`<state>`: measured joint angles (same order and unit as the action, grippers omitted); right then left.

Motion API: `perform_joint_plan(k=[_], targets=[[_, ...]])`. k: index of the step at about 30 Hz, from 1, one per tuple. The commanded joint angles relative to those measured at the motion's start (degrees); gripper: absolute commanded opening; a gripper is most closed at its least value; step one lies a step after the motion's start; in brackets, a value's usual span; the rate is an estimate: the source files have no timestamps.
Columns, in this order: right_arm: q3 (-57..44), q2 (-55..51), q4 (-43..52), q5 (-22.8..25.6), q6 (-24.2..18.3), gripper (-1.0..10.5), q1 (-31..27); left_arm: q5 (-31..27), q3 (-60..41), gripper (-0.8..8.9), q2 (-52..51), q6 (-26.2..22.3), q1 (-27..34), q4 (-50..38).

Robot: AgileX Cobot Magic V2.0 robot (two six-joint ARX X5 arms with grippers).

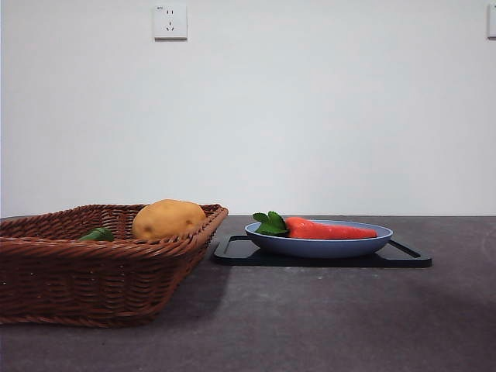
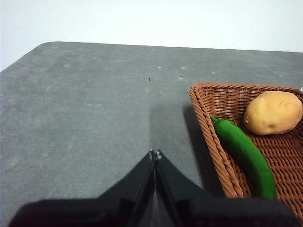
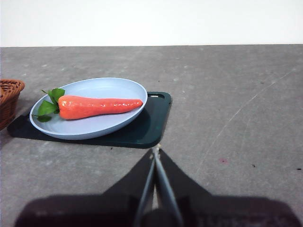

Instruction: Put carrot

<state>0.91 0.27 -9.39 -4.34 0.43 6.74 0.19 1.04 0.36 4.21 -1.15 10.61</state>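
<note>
Glossy orange-red tapered toy carrot (image 1: 329,230) with green leaves lies on its side in a shallow pale-blue oval plate (image 1: 319,247), leaves pointing toward the brown woven wicker basket (image 1: 93,275). Plate sits on a flat black rectangular tray (image 1: 407,256) on the dark grey, slightly speckled table (image 1: 325,318). Right tool (image 3: 155,150) has its two black jaws pressed together, holding nothing, hanging above bare table; carrot and plate are ahead of it and off toward the basket side, well apart from the tips. Left tool (image 2: 154,153) also has jaws closed and empty, over bare table; the basket's corner is near it, ahead and to one side. In the basket: a rounded tan-yellow potato (image 1: 167,218) and a long smooth green pepper-like vegetable (image 2: 245,153) lying along the basket's wall. Basket stands just beside the tray, apart from the plate. Neither tool shows in the front view. Plain white wall (image 1: 310,108) behind the table, a white wall socket (image 1: 170,21) high up, part of another fitting at the top corner (image 1: 491,19).
</note>
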Motion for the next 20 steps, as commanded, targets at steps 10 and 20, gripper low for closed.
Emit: perform_joint_plan(k=[10, 20], targets=[[-0.4, -0.3, 0.3, 0.2, 0.1, 0.0, 0.0, 0.1, -0.6, 0.08, -0.2, 0.5, 0.0, -0.3], [-0.4, -0.3, 0.3, 0.2, 0.1, 0.0, 0.0, 0.1, -0.6, 0.08, -0.1, 0.5, 0.0, -0.3]])
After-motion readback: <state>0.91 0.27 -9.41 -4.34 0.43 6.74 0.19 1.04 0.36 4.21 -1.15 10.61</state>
